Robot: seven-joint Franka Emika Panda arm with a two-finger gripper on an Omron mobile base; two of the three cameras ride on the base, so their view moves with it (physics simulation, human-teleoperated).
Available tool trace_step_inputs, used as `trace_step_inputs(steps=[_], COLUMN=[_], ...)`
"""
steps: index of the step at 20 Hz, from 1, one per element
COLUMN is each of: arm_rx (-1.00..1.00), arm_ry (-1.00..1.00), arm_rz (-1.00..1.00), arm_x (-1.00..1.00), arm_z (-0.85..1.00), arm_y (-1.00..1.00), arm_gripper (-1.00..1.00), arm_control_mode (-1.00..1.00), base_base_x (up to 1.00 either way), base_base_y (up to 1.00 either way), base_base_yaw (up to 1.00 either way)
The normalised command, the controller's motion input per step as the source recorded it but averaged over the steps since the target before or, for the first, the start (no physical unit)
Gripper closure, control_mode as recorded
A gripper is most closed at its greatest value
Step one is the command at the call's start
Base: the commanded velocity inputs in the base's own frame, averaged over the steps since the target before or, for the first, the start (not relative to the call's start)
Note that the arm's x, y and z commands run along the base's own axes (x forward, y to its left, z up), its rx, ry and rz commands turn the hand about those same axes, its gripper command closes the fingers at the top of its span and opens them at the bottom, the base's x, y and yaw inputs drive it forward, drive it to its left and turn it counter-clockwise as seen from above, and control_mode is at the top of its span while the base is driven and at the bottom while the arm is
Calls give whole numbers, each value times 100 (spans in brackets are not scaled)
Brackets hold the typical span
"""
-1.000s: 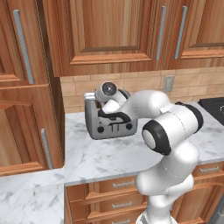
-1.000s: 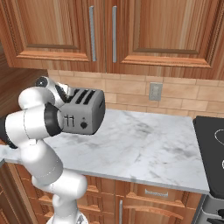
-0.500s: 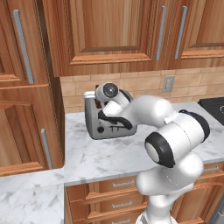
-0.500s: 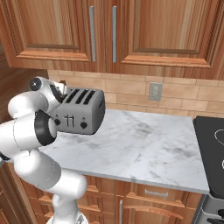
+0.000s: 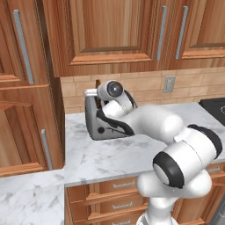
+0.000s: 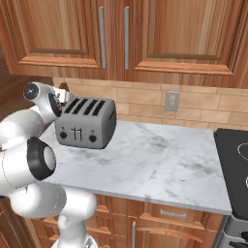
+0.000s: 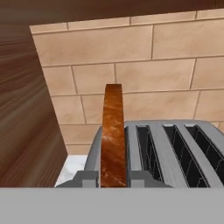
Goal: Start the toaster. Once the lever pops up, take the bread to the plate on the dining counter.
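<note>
The grey four-slot toaster (image 7: 166, 144) stands on the marble worktop against the tiled wall, and its front knobs and levers face out in the right base view (image 6: 87, 127). The bread (image 7: 113, 135), a brown slice seen edge-on, stands upright over the toaster's leftmost slot. My gripper (image 7: 113, 177) is shut on its lower part, one grey finger (image 7: 87, 178) on each side. In the right base view the bread (image 6: 63, 88) pokes up beside my hand at the toaster's left end. The toaster (image 5: 99, 125) is partly hidden behind my forearm in the left base view. The plate and dining counter are out of view.
A tall wooden cabinet side (image 7: 26, 109) rises close to the left of the toaster. Upper cabinets (image 6: 126, 34) hang low above it. A wall outlet (image 6: 171, 101) sits on the backsplash, and a black stovetop (image 6: 235, 150) lies at the right end of the worktop (image 6: 160, 160).
My elbow and forearm have swung down and toward the cameras. The hand stays at the toaster's left end with the bread.
</note>
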Motion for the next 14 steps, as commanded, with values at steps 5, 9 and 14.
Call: trace_step_inputs(steps=[5,9,14], arm_rx=[0,0,0], arm_ry=[0,0,0], arm_rz=[0,0,0], arm_x=[-50,-64,-80], arm_z=[28,17,1], arm_y=[-13,-46,-58], arm_gripper=[100,100,100], arm_control_mode=[-100,-100,-100], base_base_x=[0,0,0], base_base_y=[0,0,0], base_base_yaw=[0,0,0])
